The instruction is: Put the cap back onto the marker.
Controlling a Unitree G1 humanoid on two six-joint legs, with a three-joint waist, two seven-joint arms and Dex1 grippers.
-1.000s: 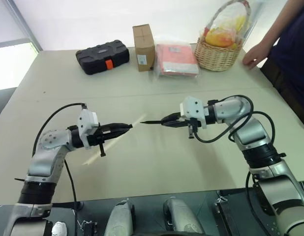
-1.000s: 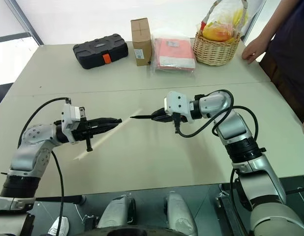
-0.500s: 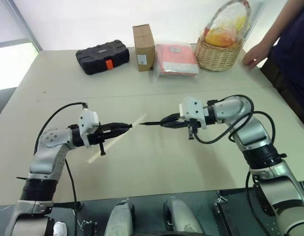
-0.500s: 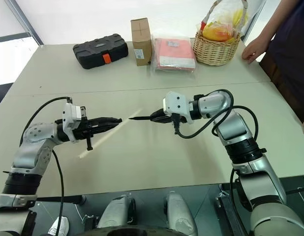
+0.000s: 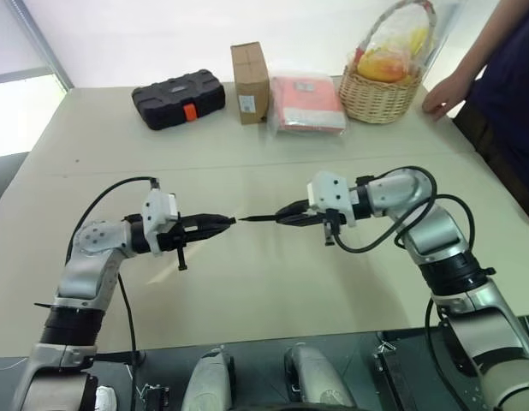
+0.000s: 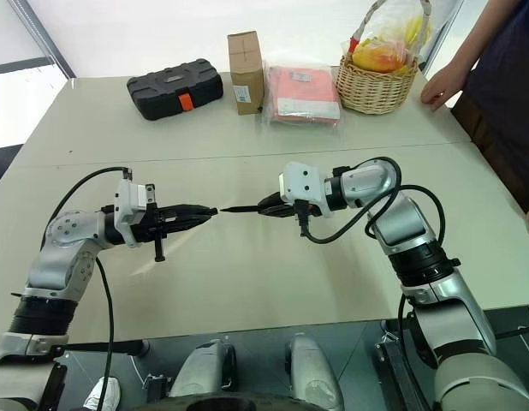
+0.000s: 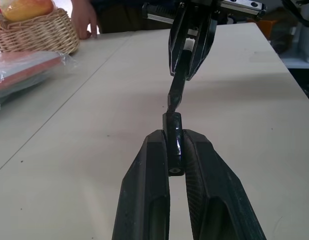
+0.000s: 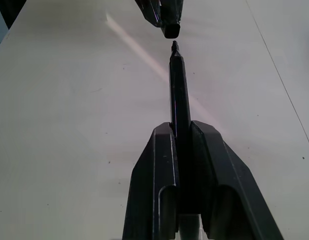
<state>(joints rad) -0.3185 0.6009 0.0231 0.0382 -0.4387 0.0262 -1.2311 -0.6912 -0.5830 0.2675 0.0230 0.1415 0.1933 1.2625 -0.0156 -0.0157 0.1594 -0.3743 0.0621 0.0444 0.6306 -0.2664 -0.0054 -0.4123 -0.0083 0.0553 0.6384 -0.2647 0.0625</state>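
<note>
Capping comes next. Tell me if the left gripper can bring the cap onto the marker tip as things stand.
Probably yes: the cap in the left gripper faces the marker tip with nothing between.

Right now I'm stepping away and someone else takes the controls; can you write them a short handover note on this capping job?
Left tool: shut on the cap, held above the table, open end toward the marker.
Right tool: shut on the marker, tip aimed at the cap.
Position: marker tip and cap mouth face each other with a small gap, roughly in line.
Done: both parts picked up and lined up.
Left: close the gap, push the tip into the cap until seated. Check the alignment in the wrist views first.
</note>
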